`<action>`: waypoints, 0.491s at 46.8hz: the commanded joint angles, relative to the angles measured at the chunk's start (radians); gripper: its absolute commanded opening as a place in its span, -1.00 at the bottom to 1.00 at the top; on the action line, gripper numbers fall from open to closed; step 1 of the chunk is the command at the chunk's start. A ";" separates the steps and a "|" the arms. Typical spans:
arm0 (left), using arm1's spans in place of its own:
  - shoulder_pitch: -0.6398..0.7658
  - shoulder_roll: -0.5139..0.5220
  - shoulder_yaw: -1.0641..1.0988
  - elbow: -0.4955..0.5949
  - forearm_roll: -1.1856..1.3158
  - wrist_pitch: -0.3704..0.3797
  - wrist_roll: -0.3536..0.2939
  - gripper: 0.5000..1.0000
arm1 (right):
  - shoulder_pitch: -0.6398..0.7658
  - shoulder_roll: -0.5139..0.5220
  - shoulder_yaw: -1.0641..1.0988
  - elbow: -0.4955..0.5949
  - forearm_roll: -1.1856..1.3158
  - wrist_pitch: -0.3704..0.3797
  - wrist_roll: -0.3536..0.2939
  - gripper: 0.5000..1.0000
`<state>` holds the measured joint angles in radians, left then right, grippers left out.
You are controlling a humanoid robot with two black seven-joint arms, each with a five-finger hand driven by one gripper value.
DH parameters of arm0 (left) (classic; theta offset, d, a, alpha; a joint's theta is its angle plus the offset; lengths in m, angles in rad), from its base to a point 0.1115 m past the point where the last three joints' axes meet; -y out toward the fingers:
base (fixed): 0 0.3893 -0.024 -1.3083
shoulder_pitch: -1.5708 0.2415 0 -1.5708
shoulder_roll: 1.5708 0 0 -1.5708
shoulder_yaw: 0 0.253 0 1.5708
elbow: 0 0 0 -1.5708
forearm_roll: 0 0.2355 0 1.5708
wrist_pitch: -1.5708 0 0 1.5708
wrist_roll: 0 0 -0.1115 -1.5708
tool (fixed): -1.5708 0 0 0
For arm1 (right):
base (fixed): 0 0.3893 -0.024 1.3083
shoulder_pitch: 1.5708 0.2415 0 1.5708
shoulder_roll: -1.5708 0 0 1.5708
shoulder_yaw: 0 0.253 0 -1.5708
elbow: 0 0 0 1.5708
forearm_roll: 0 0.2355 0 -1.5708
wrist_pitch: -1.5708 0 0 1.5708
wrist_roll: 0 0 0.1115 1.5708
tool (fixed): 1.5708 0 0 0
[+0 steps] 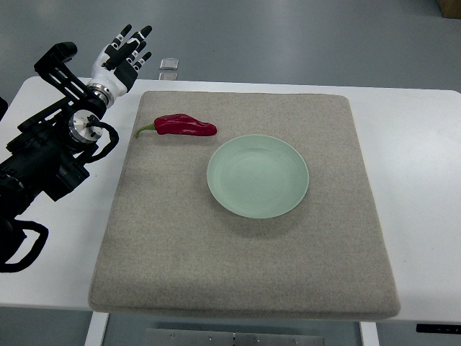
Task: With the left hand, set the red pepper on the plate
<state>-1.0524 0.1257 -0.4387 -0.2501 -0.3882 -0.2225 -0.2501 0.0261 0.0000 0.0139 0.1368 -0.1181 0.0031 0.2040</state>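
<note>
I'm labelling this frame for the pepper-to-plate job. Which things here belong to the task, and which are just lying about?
Part of the job:
- red pepper, lying on the mat
- plate, empty
- left hand, open, held beyond the table's far left corner

Just there:
- grey mat
- white table
- small clear object at the table's far edge

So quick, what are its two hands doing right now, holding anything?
Left hand: open, fingers spread, holding nothing; the glossy red pepper lies untouched on the grey felt mat.
Right hand: not in view.
</note>
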 commanded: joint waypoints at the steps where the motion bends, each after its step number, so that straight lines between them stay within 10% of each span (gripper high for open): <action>1: 0.000 0.000 0.000 0.002 0.000 0.000 0.000 0.97 | 0.000 0.000 0.000 0.001 0.000 0.000 0.000 0.71; 23: 0.002 0.000 0.000 0.003 -0.001 0.002 -0.006 0.97 | 0.000 0.000 0.001 0.000 0.000 0.000 0.000 0.71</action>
<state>-1.0510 0.1264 -0.4393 -0.2469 -0.3889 -0.2209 -0.2562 0.0261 0.0000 0.0138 0.1366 -0.1181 0.0031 0.2040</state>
